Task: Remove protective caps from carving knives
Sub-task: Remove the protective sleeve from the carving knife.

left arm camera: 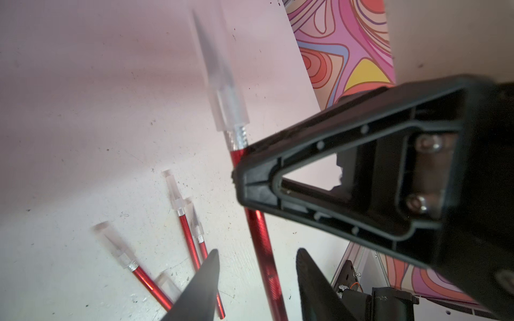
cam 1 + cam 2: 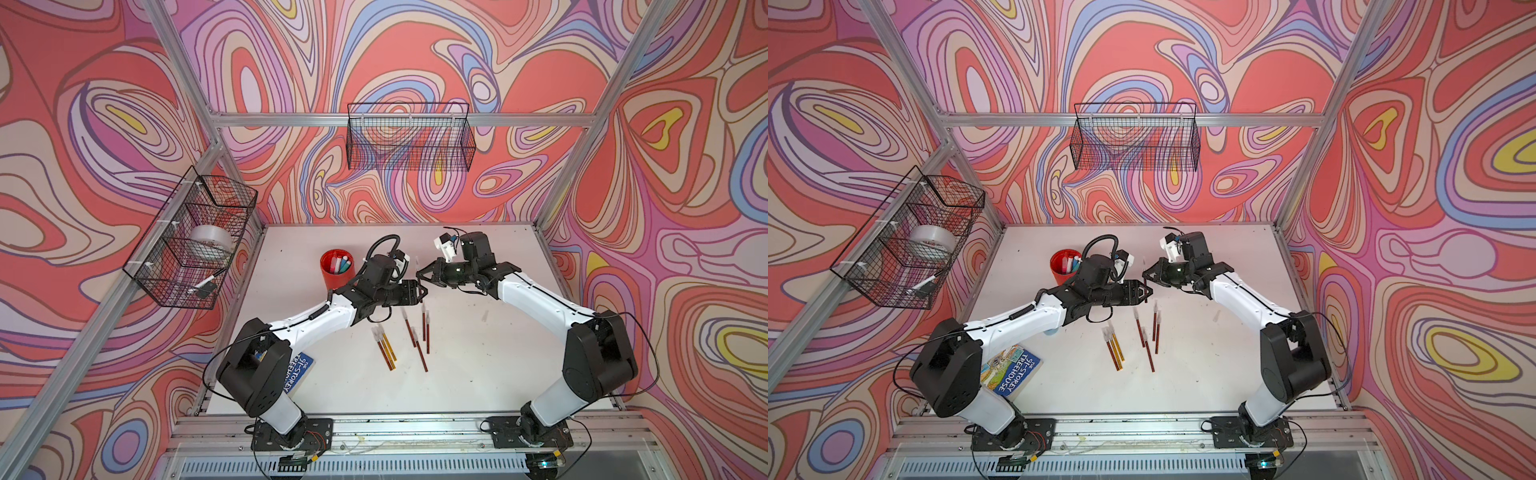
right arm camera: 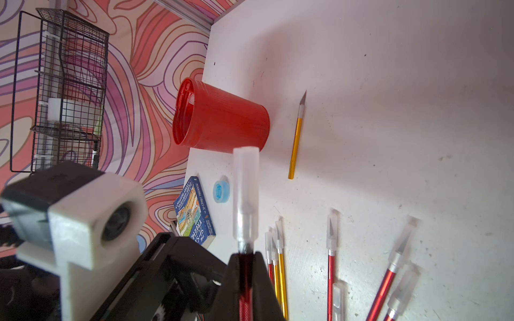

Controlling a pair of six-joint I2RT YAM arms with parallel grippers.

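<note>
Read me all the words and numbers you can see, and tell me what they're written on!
"THE 91-STOREY TREEHOUSE": on the blue cover of the book, lying on the table.
Smaller print on the book, in the right wrist view: too small to read.
Red marks on the tape roll in the wire basket: too blurred to read.
Carving knives, protective caps, red cup: no writing visible.
</note>
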